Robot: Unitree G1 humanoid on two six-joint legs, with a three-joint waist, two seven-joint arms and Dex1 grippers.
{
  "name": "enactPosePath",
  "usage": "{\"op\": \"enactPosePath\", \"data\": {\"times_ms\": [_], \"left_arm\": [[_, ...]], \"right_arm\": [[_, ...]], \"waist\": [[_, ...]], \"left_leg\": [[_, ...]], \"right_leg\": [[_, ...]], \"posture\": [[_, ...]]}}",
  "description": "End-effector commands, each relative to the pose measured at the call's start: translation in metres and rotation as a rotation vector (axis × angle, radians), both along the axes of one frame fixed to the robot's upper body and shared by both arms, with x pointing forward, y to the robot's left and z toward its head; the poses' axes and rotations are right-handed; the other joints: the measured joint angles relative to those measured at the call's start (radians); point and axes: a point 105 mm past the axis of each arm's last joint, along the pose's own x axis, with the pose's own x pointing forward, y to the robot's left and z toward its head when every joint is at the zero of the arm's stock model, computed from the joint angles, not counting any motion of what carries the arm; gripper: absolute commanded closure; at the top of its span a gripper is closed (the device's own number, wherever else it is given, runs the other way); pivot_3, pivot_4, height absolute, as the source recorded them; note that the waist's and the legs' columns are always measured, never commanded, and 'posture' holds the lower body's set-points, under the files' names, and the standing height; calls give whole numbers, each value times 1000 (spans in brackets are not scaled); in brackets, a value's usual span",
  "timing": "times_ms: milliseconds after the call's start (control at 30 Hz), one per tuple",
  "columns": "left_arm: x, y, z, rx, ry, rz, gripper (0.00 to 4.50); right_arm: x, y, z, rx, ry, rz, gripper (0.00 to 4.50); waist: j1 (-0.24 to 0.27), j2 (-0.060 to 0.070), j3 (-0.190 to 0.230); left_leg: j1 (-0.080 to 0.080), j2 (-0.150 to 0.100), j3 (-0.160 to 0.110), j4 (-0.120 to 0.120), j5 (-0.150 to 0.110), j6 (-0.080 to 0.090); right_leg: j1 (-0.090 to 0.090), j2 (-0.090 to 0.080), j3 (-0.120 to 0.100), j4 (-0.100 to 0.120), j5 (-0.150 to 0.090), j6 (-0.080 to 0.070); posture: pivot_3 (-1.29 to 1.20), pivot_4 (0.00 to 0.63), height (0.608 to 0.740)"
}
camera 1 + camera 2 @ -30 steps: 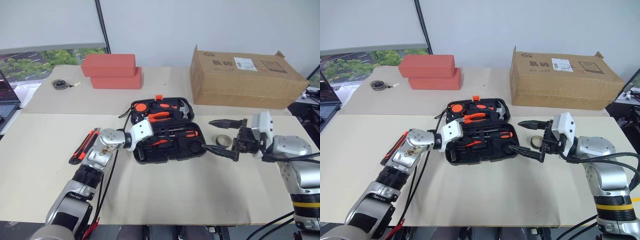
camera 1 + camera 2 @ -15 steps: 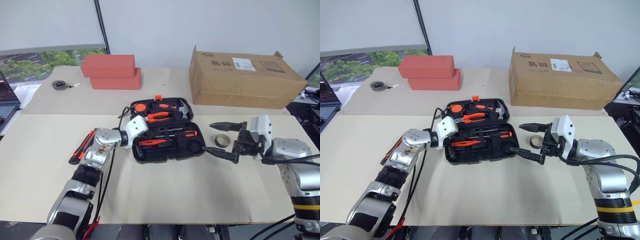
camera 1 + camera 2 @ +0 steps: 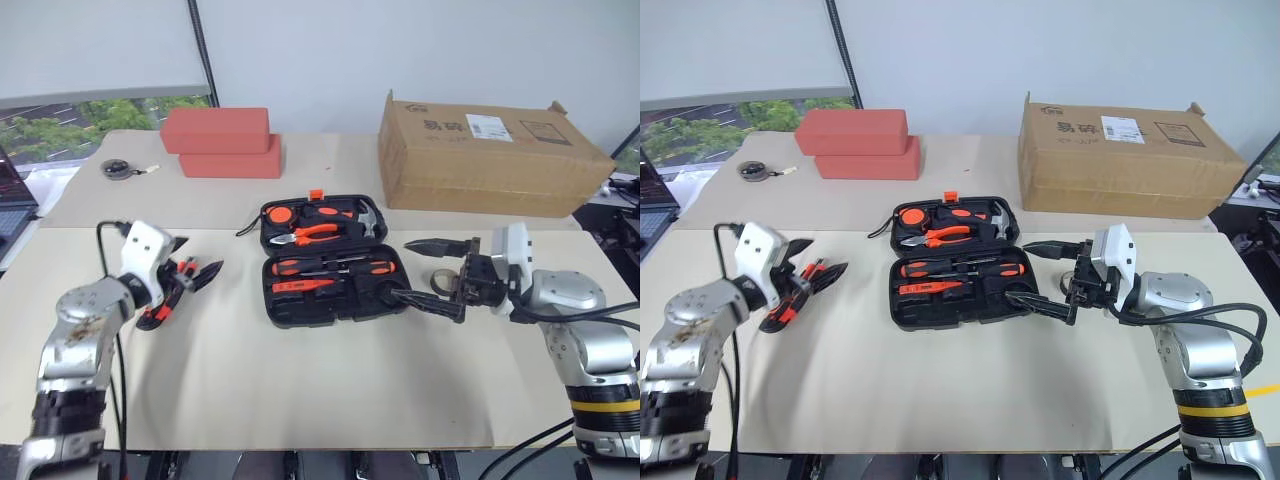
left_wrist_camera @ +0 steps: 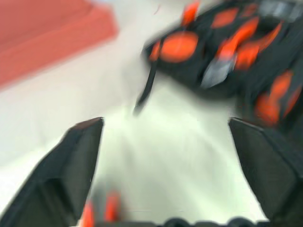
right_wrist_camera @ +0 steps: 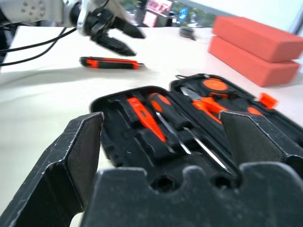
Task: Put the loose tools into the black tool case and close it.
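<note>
The black moulded plastic tool case (image 3: 330, 260) lies open near the middle of the pale table (image 3: 330, 390), its lid half on the far side showing orange-handled pliers (image 3: 315, 232) and a steel hammer (image 3: 368, 220) in their recesses, its near half holding slim screwdrivers with orange-and-black handles (image 3: 325, 266) side by side. Well to the left of the case, the orange-and-black utility knife (image 5: 110, 62) lies flat on the table, and the left hand (image 3: 192, 275) hovers just above it with its two black fingers spread apart, grasping nothing. Just to the right of the case, the right hand (image 3: 430, 272) is level and points toward the case, its fingers spread wide and empty, the nearer fingertip close to the case's right edge. A small grey tape ring (image 3: 446, 278) rests on the table right of the case, partly hidden behind that hand. Beyond the case stand two stacked red blocks (image 3: 225, 142) to the far left and a brown cardboard box (image 3: 490, 155) to the far right.
</note>
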Motion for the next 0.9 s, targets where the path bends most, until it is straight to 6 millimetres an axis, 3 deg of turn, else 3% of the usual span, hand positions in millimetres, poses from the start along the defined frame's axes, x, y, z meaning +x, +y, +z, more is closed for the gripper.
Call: {"op": "enactPosePath", "data": {"times_ms": [33, 333, 600, 700, 800, 867, 900], "left_arm": [[-10, 19, 6, 27, -42, 115, 127], [-18, 33, -24, 13, 45, 244, 127], [-33, 30, -58, -92, 276, 261, 127], [-33, 35, -61, -101, 298, 297, 705], [-33, 36, -60, -98, 297, 303, 1946], [-33, 37, -60, -96, 294, 308, 2593], [-33, 37, -59, -90, 291, 310, 2700]], "right_arm": [[-3, 4, 11, 33, -13, 73, 0], [-2, 13, 10, 13, 9, 172, 0], [-2, 16, 10, 9, 10, 186, 0], [-3, 16, 10, 9, 11, 184, 0], [-3, 16, 9, 8, 12, 182, 0], [-3, 15, 9, 7, 12, 180, 0], [-3, 15, 9, 8, 13, 179, 0]], "waist": [[3, 0, 0], [0, 0, 0], [-1, 0, 0], [-1, 1, 0], [-2, 1, -1], [-2, 1, -1], [-1, 1, -1]], "left_leg": [[0, 0, 0, 0, 0, 0], [0, 0, -1, 0, 0, -1], [0, 0, 0, -1, 0, -1], [1, 0, 0, -1, 0, -1], [2, 0, 0, -1, 0, -1], [2, 0, 0, -1, 0, -1], [2, 0, 0, -1, 0, -1]], "right_leg": [[0, -1, 0, 0, 0, 0], [0, -6, -1, 0, 2, -1], [0, -6, -1, 0, 2, -2], [0, -6, -1, 0, 2, -1], [0, -7, -1, 1, 2, -1], [0, -7, -1, 1, 2, -1], [0, -7, -1, 1, 2, -1]], "posture": [[0, 150, 712], [0, 150, 712], [0, 150, 712], [0, 150, 712], [0, 150, 712], [0, 150, 712], [0, 150, 712]]}}
